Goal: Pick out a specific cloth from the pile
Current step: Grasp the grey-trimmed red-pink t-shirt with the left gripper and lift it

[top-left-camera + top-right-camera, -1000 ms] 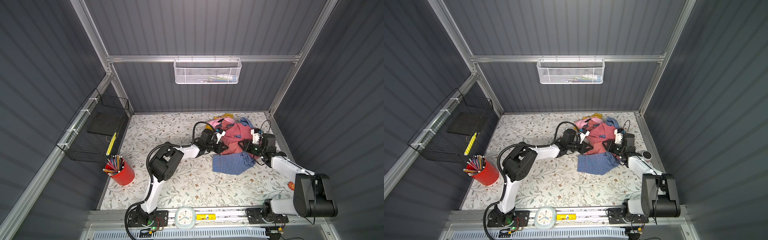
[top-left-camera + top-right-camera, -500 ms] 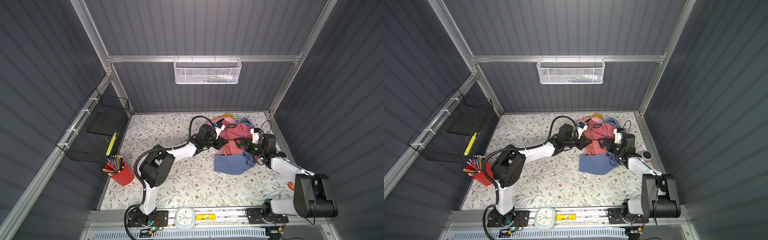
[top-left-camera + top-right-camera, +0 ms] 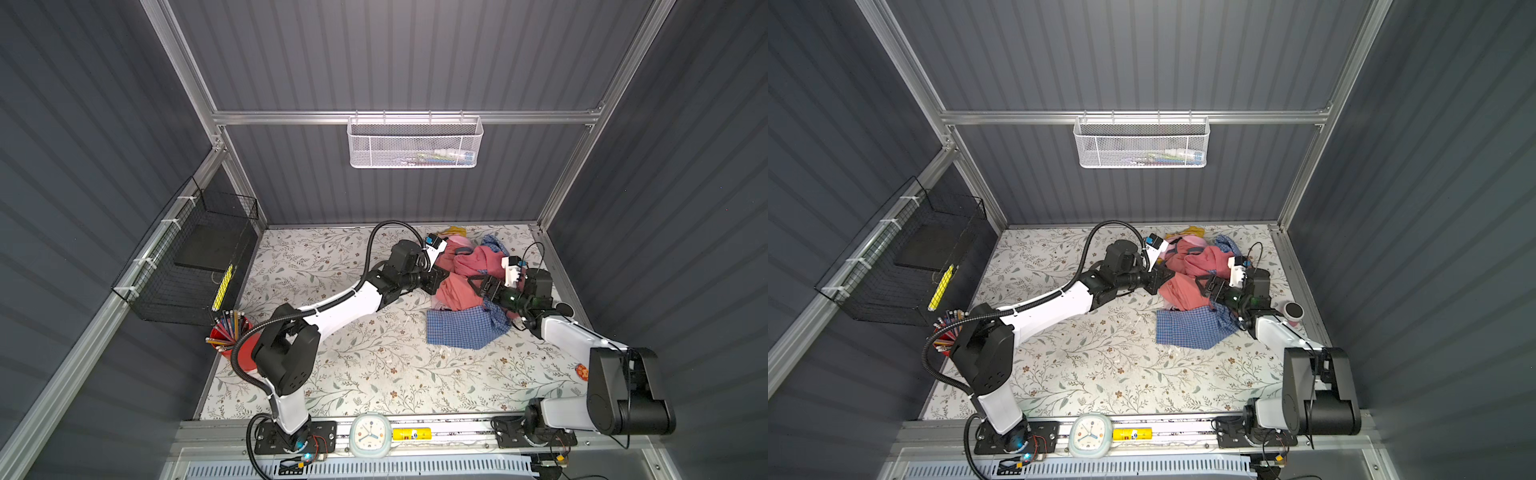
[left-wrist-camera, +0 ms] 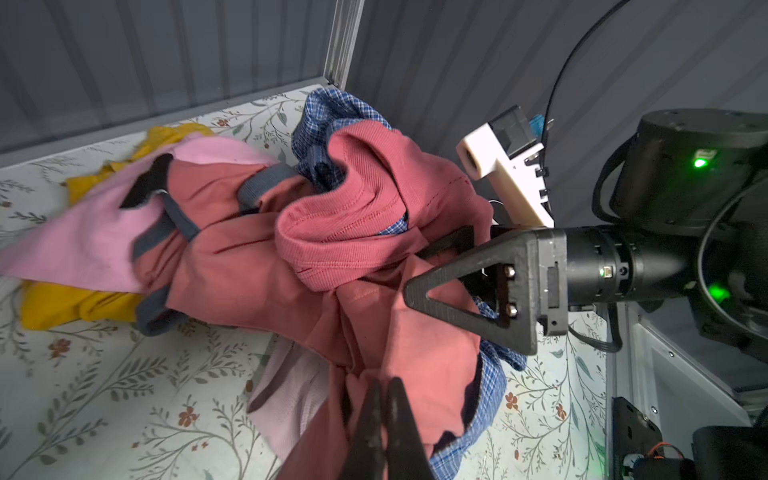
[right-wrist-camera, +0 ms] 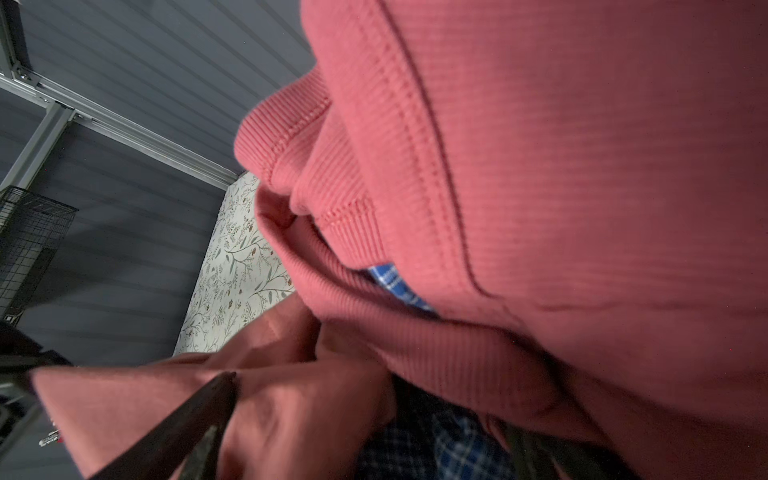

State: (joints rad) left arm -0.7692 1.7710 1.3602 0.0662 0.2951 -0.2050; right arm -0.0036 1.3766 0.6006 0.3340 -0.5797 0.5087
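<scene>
Two pincers meet at the cloth (image 4: 249,270): the left pincer (image 4: 384,399), clamped shut on its nearest fold, seems set to draw it free. Just beyond, the right pincer (image 4: 415,272) gapes wide, holding nothing; the pile (image 3: 478,257) lies behind it.

The left arm (image 3: 345,307) and right arm (image 3: 569,336) wear white shells between chunky black joints. A ribbed black hose (image 3: 391,223) loops off the left one. The right gripper (image 4: 413,270) has hollow black triangular fingers (image 4: 465,271), two silver screws (image 4: 510,272), a white camera bracket (image 4: 507,174) above, and green lights (image 4: 700,163) glowing behind.
</scene>
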